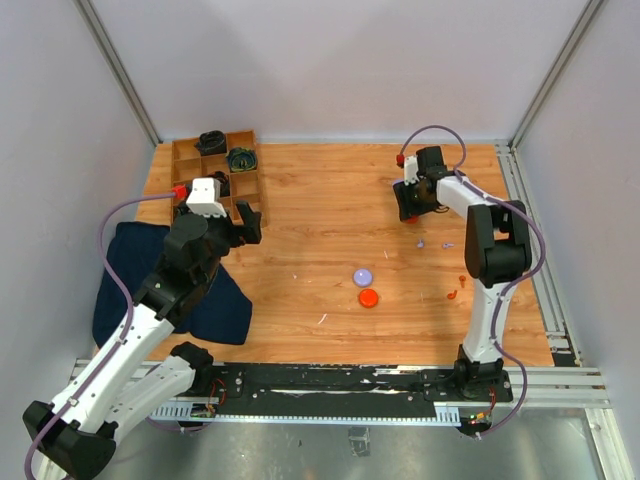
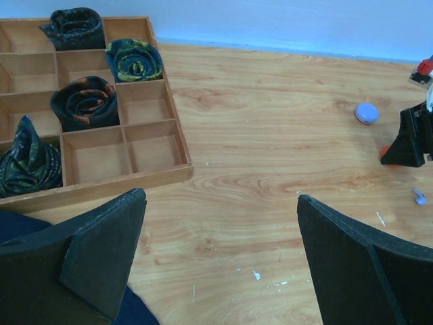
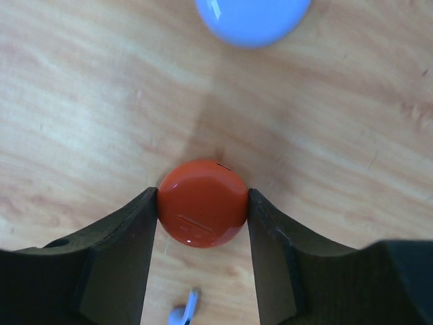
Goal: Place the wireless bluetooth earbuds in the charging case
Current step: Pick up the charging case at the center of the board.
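My right gripper (image 3: 203,195) is shut on a round orange-red disc-shaped case (image 3: 201,206) that rests on the table. A lavender disc (image 3: 252,17) lies just beyond it. A tiny lavender earbud (image 3: 183,313) lies between the fingers, nearer the camera. In the top view the right gripper (image 1: 410,208) is at the back right and hides that case. Lavender earbuds (image 1: 421,243) and an orange-red earbud (image 1: 452,295) lie near it. My left gripper (image 1: 247,222) is open and empty over bare wood (image 2: 220,198). It sees a lavender disc (image 2: 366,112) and a lavender earbud (image 2: 419,196).
A wooden compartment tray (image 1: 180,165) with dark rolled bundles stands at the back left; its front rim (image 2: 101,186) is just ahead of my left fingers. A dark blue cloth (image 1: 215,300) lies under the left arm. A lavender disc (image 1: 362,276) and an orange-red disc (image 1: 368,298) lie mid-table.
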You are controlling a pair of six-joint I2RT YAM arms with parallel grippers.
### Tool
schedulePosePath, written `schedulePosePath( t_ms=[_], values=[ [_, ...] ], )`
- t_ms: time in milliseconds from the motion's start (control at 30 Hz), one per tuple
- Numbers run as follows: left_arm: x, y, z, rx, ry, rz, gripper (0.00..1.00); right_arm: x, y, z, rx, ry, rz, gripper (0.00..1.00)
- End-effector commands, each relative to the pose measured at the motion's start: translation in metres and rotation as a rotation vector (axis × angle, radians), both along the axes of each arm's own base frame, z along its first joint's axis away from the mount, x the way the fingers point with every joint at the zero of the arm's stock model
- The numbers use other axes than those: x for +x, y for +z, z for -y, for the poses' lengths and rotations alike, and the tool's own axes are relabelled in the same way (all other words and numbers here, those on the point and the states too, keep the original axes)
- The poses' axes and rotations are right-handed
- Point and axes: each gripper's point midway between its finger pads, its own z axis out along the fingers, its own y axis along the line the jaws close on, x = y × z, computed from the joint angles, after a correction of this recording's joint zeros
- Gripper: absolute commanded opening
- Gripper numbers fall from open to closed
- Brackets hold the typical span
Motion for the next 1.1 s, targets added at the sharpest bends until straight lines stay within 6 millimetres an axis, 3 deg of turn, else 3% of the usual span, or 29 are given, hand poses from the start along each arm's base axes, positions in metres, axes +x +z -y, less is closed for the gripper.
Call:
schedulePosePath(
  t_ms=[0,300,667,833,1067],
  values=[
    [0.001,0.005,0.008,-0.008,-0.054,0.024,0.99,-0.023,0.033,0.003,0.001,0.056,0.027,0.47],
    [-0.004,0.002,0.030,-0.048,-0.171,0.018,0.99,-0.069,0.090,-0.028,0.024,0.253,0.153,0.47],
    [-0.021,-0.002,0.094,-0.150,-0.504,-0.088,0.99,-0.144,0.166,-0.090,0.003,0.671,0.361,0.48],
    [-0.033,-0.013,0.117,-0.210,-0.632,-0.183,0.99,-0.185,0.187,-0.130,0.010,0.919,0.456,0.48],
    [-0.052,-0.013,0.145,-0.345,-0.790,-0.272,0.98,-0.223,0.206,-0.166,-0.017,1.139,0.533,0.47]
  ],
)
